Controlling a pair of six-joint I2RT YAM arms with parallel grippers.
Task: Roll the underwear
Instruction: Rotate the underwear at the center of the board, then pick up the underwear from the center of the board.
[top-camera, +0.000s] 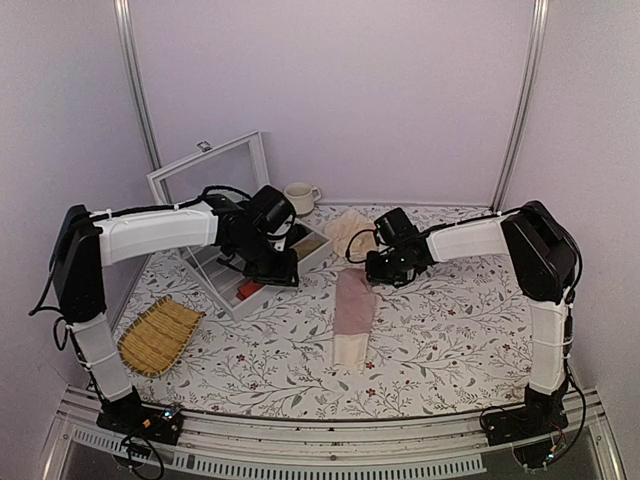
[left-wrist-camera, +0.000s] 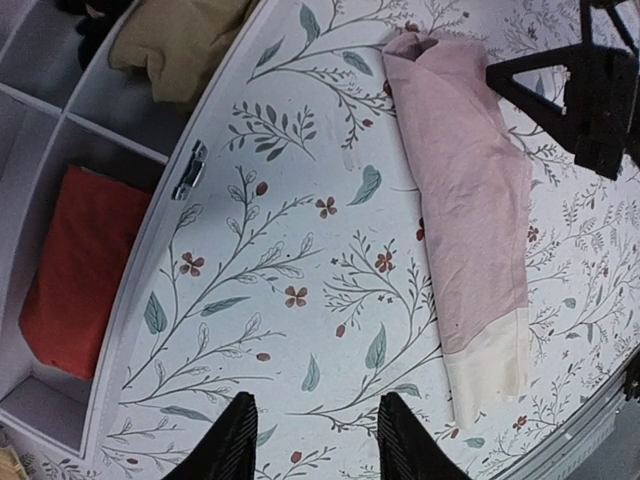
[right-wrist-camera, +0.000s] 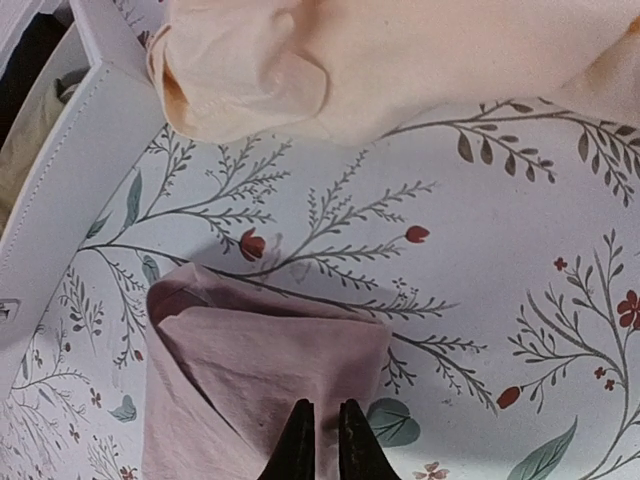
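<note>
Pale lilac walls stand around a table covered with a flowered cloth (top-camera: 450, 340), and on it we see the underwear (top-camera: 353, 310) lying near the middle, folded into one long narrow strip. Its cream waistband end points toward the arm bases and its pink end points away from them. The right gripper (right-wrist-camera: 322, 440) is low over the far pink end. Its two dark fingers are almost together, with only a thin slit between them, and their tips are on the pink fabric. We cannot tell if any fabric is pinched between them. The left gripper (left-wrist-camera: 320, 445) hangs over the bare flowered cloth to the left of the strip, not touching it. Its fingers are spread apart and nothing is between them. Beside this gripper is a white divided box (top-camera: 225, 300) with the lid raised. One compartment has a red bundle (left-wrist-camera: 75, 270), another has a yellowish cloth (left-wrist-camera: 175, 45). Just beyond the pink end lies a pale beige cloth (right-wrist-camera: 400, 60), not touching the underwear. A cream mug (top-camera: 299, 197) stands at the back, and a woven bamboo tray (top-camera: 160, 335) lies near the left edge.
</note>
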